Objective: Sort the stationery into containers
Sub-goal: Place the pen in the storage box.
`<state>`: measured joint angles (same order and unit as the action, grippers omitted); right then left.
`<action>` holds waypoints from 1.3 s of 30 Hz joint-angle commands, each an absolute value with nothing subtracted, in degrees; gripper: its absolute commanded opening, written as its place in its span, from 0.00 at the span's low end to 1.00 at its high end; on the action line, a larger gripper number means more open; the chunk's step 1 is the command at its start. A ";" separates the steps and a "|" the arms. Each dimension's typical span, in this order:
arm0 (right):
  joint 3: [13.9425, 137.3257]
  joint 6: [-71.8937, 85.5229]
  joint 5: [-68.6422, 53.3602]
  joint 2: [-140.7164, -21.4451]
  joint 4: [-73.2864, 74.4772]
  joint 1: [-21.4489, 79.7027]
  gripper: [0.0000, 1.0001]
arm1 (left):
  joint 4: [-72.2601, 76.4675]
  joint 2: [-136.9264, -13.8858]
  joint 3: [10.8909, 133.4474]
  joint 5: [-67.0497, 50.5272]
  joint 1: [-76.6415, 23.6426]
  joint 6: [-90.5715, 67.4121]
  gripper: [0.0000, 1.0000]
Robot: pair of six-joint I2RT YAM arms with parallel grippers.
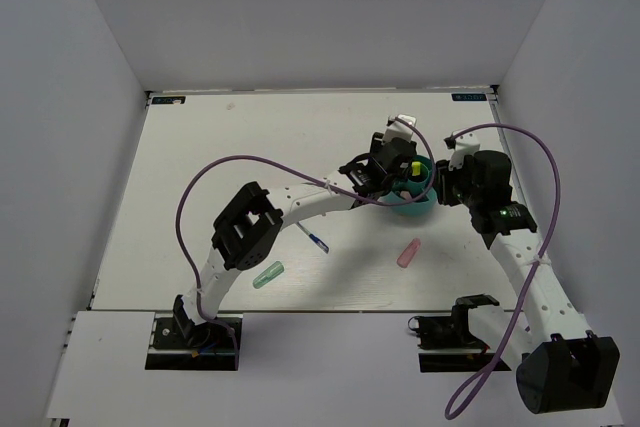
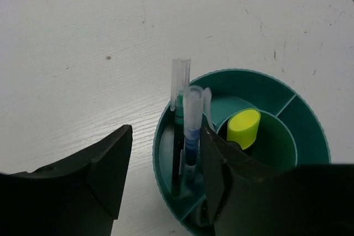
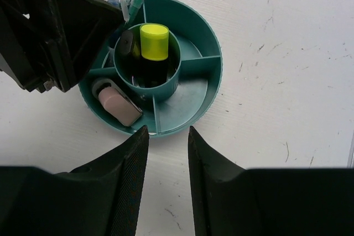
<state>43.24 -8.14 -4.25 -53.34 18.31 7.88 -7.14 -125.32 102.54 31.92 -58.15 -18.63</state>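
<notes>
Left pincer [image 2: 166, 136] agape over teal tub [image 2: 307, 115] — pens [image 2: 191, 128] upright inside.

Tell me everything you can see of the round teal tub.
The teal tub looks like plastic: round, upright on the white table, with a central cup and dividers making outer compartments. The cup holds a yellow-capped marker; one compartment holds two clear-capped pens, standing; another a pink piece.

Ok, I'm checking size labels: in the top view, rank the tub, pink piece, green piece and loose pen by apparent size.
1. Tub, though partly covered.
2. Pink piece and green piece: too alike to rank.
3. Pen, a thin sliver; its upper end may be hidden.
</notes>
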 commanded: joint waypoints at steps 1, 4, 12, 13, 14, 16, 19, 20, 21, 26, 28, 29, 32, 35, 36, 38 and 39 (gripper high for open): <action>43.42 -8.70 -5.27 -52.56 18.28 7.38 0.38 | -7.47 -123.13 102.74 31.73 -58.45 -18.90 0.63; 43.42 -8.70 -5.53 -52.64 18.37 7.47 0.38 | -7.38 -123.05 102.48 31.82 -58.45 -18.99 0.53; 43.59 -8.26 -5.89 -53.26 17.67 7.56 0.35 | -7.29 -122.78 102.39 31.82 -58.45 -18.90 0.50; 43.94 -8.00 -6.24 -53.52 17.49 7.65 0.33 | -7.29 -122.78 102.31 31.90 -58.45 -18.98 0.52; 44.47 -6.95 -6.59 -53.87 17.14 7.65 0.23 | -7.29 -122.61 102.22 31.82 -58.45 -19.07 0.53; 46.13 -6.51 -8.95 -55.72 17.31 7.65 0.15 | -6.95 -122.43 101.52 31.73 -58.36 -18.98 0.53; 47.72 -6.15 -11.68 -58.71 16.61 7.91 0.03 | -5.98 -121.56 100.29 31.90 -58.45 -19.34 0.56; 47.99 -5.98 -12.30 -59.93 16.35 7.56 0.00 | -5.72 -121.29 99.59 31.73 -58.36 -19.16 0.56; 48.08 -5.98 -12.83 -61.07 14.52 7.56 0.00 | -5.54 -120.94 99.23 31.64 -58.19 -19.07 0.56; 50.53 -3.52 -16.08 -65.12 8.80 6.95 0.00 | -4.92 -120.41 98.61 31.29 -58.18 -19.25 0.56; 51.50 -1.06 -17.40 -66.88 6.86 6.86 0.00 | -4.31 -119.80 97.83 31.46 -58.18 -19.42 0.56; 52.46 -0.27 -17.49 -68.36 6.51 6.68 0.00 | -4.13 -119.71 97.65 31.38 -58.18 -19.16 0.56; 53.08 2.72 -16.87 -70.04 4.49 6.51 0.00 | -3.34 -119.01 96.77 31.20 -57.92 -19.33 0.56; 53.87 4.56 -17.05 -71.62 4.13 6.07 0.00 | -2.73 -118.22 96.50 31.02 -57.74 -19.69 0.56; 53.96 4.74 -17.22 -72.15 4.30 6.06 0.00 | -2.55 -118.04 96.50 30.94 -57.66 -19.77 0.56; 53.18 5.27 -17.49 -71.98 3.70 5.89 0.00 | -2.46 -117.43 96.42 30.85 -57.74 -19.69 0.56; 52.48 5.45 -17.66 -71.46 3.60 5.80 0.00 | -2.37 -117.16 96.15 30.85 -57.74 -19.69 0.56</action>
<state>51.53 3.14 -16.29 -72.14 6.90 6.28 -4.19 -122.98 96.66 31.27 -57.89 -19.18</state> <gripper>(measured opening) 0.001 0.562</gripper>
